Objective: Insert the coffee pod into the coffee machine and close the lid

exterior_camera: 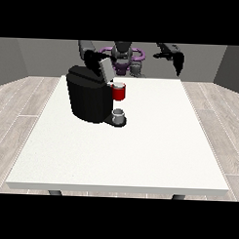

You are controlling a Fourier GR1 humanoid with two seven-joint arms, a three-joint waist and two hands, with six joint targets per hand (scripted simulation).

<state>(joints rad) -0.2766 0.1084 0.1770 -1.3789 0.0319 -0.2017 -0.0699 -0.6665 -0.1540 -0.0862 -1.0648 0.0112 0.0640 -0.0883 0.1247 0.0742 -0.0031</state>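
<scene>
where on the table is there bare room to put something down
The table is bare across its whole near half and its right side, from the coffee machine out to the edges. It is crowded only at back left, where the machine stands with the red holder and a small grey cup below.

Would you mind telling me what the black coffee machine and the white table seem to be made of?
The black coffee machine looks like matte plastic: a dark, rounded body with only faint sheen. Its red front part appears glossier, perhaps plastic or painted metal. The white table seems a smooth laminate or painted board, uniformly flat and without grain; the look leaves it open.
</scene>
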